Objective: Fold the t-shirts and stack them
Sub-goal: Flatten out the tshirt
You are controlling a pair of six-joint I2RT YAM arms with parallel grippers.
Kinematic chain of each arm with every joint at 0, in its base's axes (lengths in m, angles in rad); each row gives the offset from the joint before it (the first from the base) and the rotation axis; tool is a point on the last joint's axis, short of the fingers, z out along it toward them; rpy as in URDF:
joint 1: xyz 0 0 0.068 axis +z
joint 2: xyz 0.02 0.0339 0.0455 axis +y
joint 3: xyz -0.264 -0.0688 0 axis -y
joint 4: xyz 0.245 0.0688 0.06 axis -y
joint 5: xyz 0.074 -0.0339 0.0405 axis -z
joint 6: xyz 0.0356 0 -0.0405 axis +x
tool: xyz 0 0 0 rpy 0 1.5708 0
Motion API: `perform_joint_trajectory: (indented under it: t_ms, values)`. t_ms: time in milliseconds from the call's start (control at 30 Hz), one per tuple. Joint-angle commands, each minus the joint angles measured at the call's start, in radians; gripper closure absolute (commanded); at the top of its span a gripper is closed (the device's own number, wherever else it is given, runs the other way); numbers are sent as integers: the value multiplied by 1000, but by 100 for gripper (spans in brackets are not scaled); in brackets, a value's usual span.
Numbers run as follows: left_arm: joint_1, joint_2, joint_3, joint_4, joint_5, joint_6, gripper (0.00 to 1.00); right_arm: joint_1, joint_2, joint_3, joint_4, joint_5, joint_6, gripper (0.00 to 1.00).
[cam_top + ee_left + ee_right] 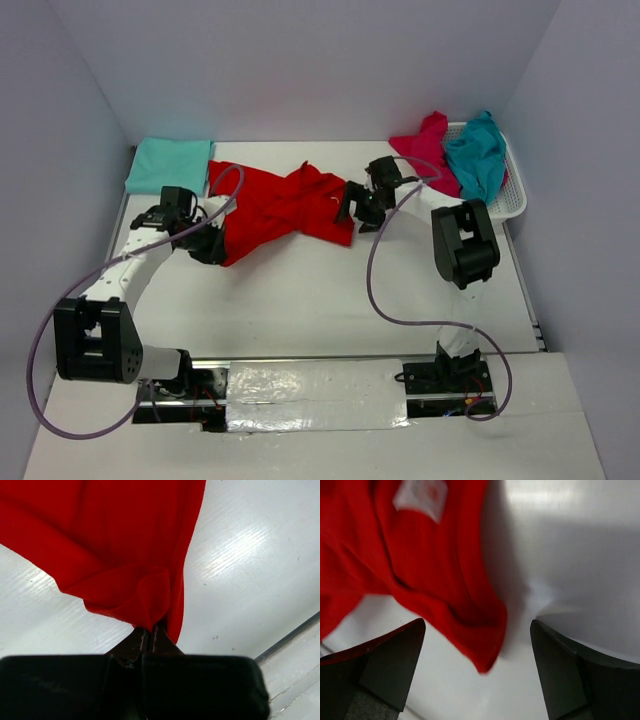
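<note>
A bright red t-shirt (280, 210) lies crumpled across the middle of the table. My left gripper (210, 245) is shut on its lower left corner; the left wrist view shows the jaws pinching a fold of the red cloth (145, 600). My right gripper (358, 210) is open at the shirt's right end; in the right wrist view a red corner (470, 615) lies between the spread fingers (395, 660), untouched. A folded teal t-shirt (168, 165) lies at the back left. A magenta t-shirt (428, 145) and a teal t-shirt (478, 155) hang over the basket.
A white mesh basket (512, 195) stands at the back right, against the right wall. Purple cables loop from both arms over the table. A taped strip runs along the near edge between the arm bases.
</note>
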State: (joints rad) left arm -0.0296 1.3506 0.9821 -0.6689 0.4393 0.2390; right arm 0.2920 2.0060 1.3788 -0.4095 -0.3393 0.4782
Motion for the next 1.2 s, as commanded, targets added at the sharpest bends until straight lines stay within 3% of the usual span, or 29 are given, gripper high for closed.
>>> perform_joint_trajectory:
  t_ms: [0, 33, 100, 133, 167, 200, 333, 600, 633, 767, 900, 1000, 1100, 1167]
  values:
    - [3, -51, -8, 11, -4, 20, 100, 13, 48, 75, 72, -102, 48, 9]
    - [8, -51, 3, 12, -10, 16, 100, 19, 54, 54, 86, -122, 56, 11]
    - [19, -53, 27, 18, -10, 5, 100, 30, 47, 19, 141, -176, 80, 43]
    - [22, -50, 39, 20, -11, 2, 100, 30, 40, 13, 156, -191, 91, 79]
    - [25, -50, 74, 22, -17, 0, 100, 29, 18, 12, 164, -205, 99, 95]
    - [26, -50, 99, 22, -28, 0, 100, 27, 4, 29, 152, -222, 94, 100]
    - [60, -65, 269, -50, -86, 34, 100, 18, -156, 49, 48, -230, 30, 100]
    - [62, -237, 538, -228, -132, 128, 100, 56, -870, -184, -74, -182, 52, 100]
    - [63, -276, 555, -241, -142, 123, 100, 62, -991, -187, -93, -164, 62, 100]
    - [63, -315, 726, -323, -133, 117, 100, 68, -1189, -86, -247, -75, 60, 100]
    - [63, -282, 828, -304, -114, 74, 100, 68, -1189, 55, -353, -47, 34, 100]
    - [63, -155, 859, -253, -90, 37, 100, 65, -1106, 117, -347, -47, 10, 100]
    - [63, -21, 926, -196, -91, -1, 100, 20, -928, 219, -330, -35, -56, 100]
    - [71, 160, 1045, -146, -97, -47, 100, -46, -741, 341, -293, -90, -59, 100]
